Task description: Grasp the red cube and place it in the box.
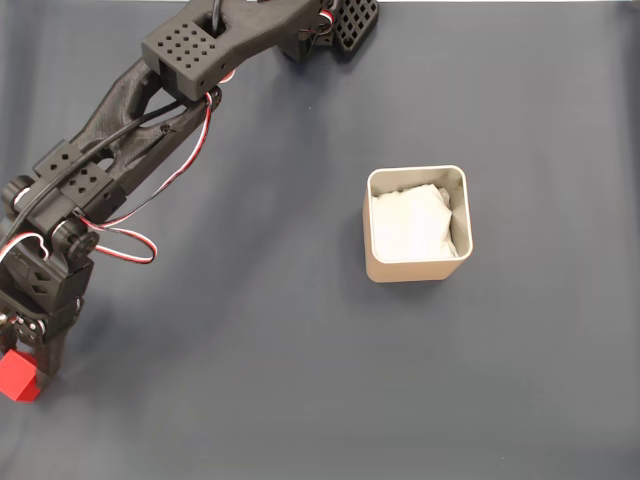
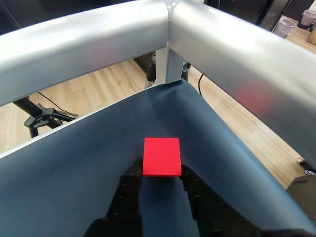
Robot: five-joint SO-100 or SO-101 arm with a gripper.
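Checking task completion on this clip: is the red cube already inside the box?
No. In the fixed view the red cube sits between the gripper fingers at the lower left, far from the box, which holds white paper.

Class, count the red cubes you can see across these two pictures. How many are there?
1. The red cube sits at the lower left edge of the fixed view, between the gripper fingers in the wrist view; none shows elsewhere.

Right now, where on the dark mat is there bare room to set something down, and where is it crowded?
In the fixed view, the dark mat lies bare between the arm and the box, and below and right of the box. It is crowded at the lower left corner, where the gripper is closed on the red cube.
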